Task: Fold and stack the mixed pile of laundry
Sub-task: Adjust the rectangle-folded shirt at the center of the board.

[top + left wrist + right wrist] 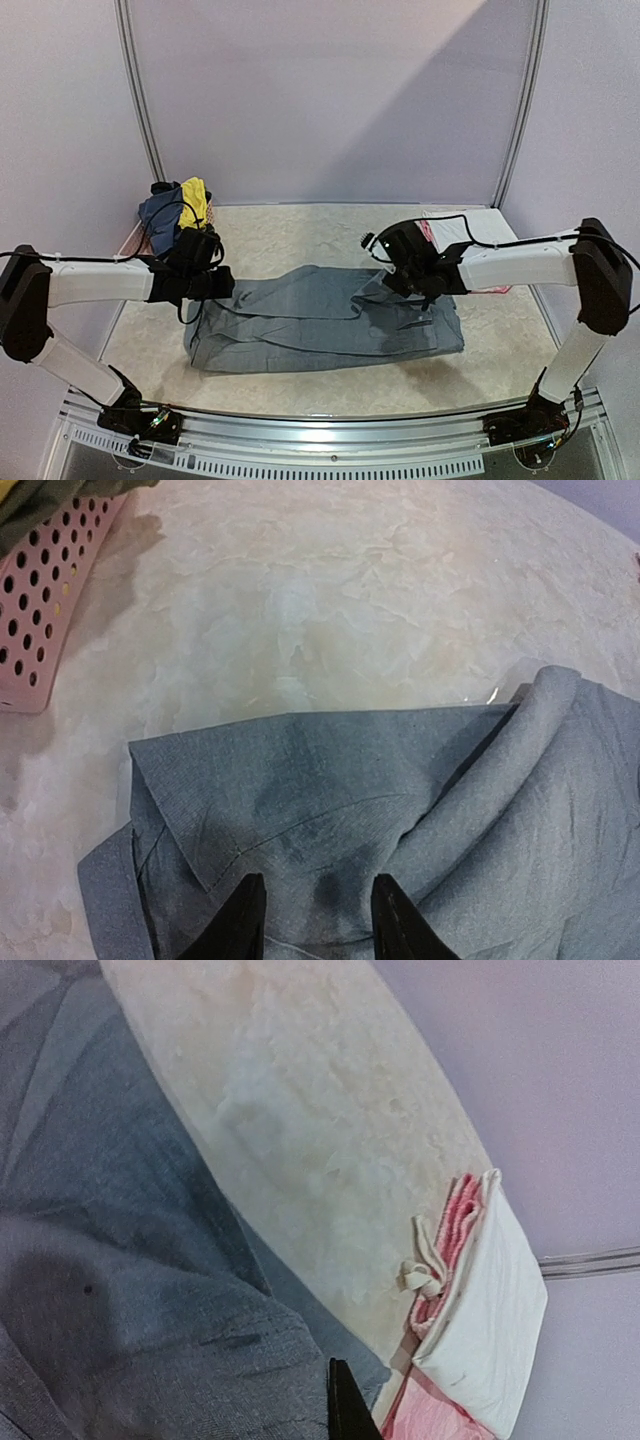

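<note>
Only the left wrist view shows the left gripper point(315, 920) parted over grey trousers point(330, 780); the right gripper point(345, 1405) is closed.

Much runs off frame or hides behind the arms.

Overhead, the left gripper point(205, 285) hides its fingertips under its own wrist housing, and the right gripper point(430, 290) is a dark mass on the grey trousers point(320, 320); whether cloth sits in its closed jaws cannot be told. The right wrist view shows a single finger point(345, 1410), cut by the bottom edge. Ahead and right of it, the white and pink stack point(490, 1300) runs off the bottom; overhead the right arm covers most of it. Far ahead and left of the left fingers point(240, 925), the pink basket point(45, 630) is cropped to one corner, and the dark garment point(40, 500) in it is unidentifiable.
</note>
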Robot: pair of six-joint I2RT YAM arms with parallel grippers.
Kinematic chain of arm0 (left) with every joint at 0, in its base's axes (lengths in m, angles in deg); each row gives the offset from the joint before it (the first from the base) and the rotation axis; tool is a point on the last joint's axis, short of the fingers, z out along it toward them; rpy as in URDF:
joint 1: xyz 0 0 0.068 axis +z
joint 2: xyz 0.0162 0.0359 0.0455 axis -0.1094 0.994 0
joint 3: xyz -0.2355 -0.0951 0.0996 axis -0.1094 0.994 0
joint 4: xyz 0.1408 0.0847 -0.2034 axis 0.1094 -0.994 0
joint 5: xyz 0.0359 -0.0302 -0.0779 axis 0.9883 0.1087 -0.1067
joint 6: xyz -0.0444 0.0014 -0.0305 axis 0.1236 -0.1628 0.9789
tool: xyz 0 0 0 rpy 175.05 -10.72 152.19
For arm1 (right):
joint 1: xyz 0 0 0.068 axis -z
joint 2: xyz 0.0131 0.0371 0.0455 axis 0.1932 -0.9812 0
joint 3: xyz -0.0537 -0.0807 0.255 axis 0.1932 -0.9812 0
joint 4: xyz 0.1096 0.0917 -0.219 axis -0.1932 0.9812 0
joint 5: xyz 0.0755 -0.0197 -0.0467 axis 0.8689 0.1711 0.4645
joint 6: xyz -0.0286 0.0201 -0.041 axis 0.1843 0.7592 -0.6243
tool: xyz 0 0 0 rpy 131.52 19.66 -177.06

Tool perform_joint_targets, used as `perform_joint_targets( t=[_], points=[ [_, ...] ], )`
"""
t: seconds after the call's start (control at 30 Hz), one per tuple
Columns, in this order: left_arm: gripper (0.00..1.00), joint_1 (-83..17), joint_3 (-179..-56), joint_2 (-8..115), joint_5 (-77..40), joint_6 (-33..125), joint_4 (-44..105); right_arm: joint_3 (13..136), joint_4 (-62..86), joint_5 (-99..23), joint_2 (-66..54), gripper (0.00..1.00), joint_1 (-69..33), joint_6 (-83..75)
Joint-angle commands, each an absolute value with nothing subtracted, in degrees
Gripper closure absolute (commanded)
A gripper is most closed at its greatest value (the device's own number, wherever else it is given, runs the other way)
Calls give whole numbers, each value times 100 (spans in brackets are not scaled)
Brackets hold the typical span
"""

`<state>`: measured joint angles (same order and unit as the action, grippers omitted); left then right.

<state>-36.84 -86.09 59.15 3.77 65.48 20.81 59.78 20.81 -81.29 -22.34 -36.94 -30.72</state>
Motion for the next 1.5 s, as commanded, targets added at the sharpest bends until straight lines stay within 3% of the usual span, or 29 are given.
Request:
perform_joint_targets(
  t=[0.0, 0.13, 0.37, 0.5, 0.7, 0.97, 1.17, 1.37, 1.47],
  points=[
    [62, -3607, -8533, 6111, 363, 6448, 2231, 6085, 2274, -7915, -2745, 93, -3693, -2846],
    [63, -3592, -8520, 6183, 404, 6427, 2254, 6013, 2278, -7758, -2701, 79, -3680, -2633],
    [63, -3590, -8474, 6132, 410, 6413, 2256, 6042, 2444, -8819, -2592, 72, -3524, -2390],
    [63, -3586, -8438, 6092, 420, 6394, 2242, 6067, 2912, -9368, -2457, 33, -3230, -1764],
    [63, -3581, -8401, 6019, 425, 6381, 2218, 5808, 3934, -9140, -1973, 11, -2928, -414],
    [63, -3572, -8410, 6019, 373, 6382, 2236, 5290, 4721, -7460, -984, 6, -2860, 1014],
    [63, -3572, -8362, 5993, 324, 6416, 2296, 3896, 2544, -4270, 462, 5, -2853, 2377],
    [63, -3575, -8298, 5971, 262, 6448, 2365, 3086, 791, -3512, 809, 8, -2846, 3806],
    [64, -3572, -8254, 5943, 246, 6458, 2396, 2924, 471, -3692, 781, 9, -2820, 4198]
  ],
)
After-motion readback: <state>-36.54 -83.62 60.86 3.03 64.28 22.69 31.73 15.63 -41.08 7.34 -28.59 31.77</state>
